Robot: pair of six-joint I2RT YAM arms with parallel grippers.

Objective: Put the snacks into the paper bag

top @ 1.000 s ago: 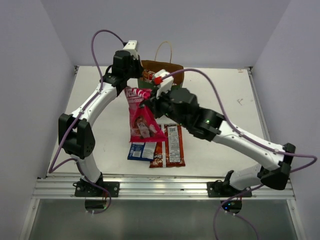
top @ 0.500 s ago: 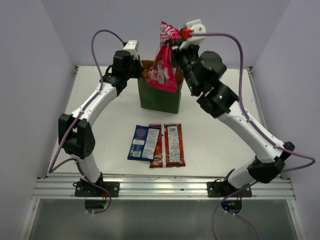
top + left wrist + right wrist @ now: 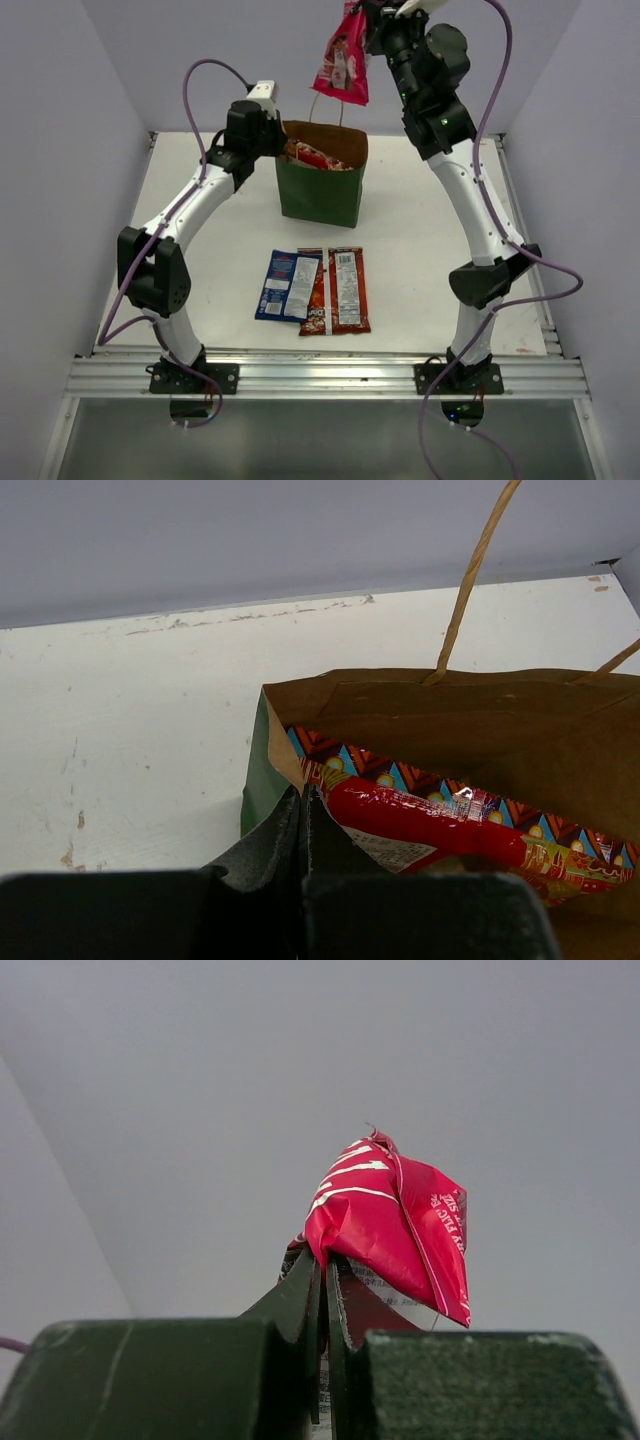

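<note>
The dark green paper bag (image 3: 320, 195) stands upright at the back of the table, a red packet (image 3: 315, 157) lying inside it. My left gripper (image 3: 268, 143) is shut on the bag's left rim (image 3: 285, 765); the red packet (image 3: 440, 825) shows inside in the left wrist view. My right gripper (image 3: 362, 22) is shut on the top of the pink crisp bag (image 3: 342, 62) and holds it high above the paper bag; it also shows in the right wrist view (image 3: 385, 1225). A blue packet (image 3: 287, 285) and an orange-red packet (image 3: 338, 290) lie flat on the table in front.
The bag's tan loop handle (image 3: 327, 100) stands up at its back rim. Grey walls close in the white table (image 3: 440, 240) at left, right and back. A metal rail (image 3: 320, 375) runs along the near edge.
My right arm has lifted the pink crisp bag from low over the table's middle up and back, to high above the paper bag. My left gripper has stayed on the bag's rim.
</note>
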